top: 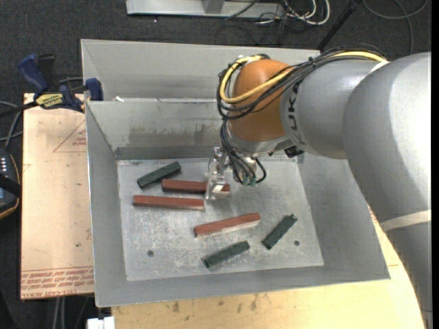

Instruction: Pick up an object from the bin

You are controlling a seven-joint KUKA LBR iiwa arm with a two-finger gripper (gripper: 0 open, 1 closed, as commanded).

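Guessing our claw point(218, 186) sits at the short red-brown bar's point(181, 185) end for clearance; we can't tell if it's pinching.

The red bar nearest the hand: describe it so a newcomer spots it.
In the grey bin, look at the far-left floor, where three bars lie one below another in the view. The middle one is a reddish-brown bar ending at the hand. It looks shorter than the red bar beneath it; the dark green bar lies above.
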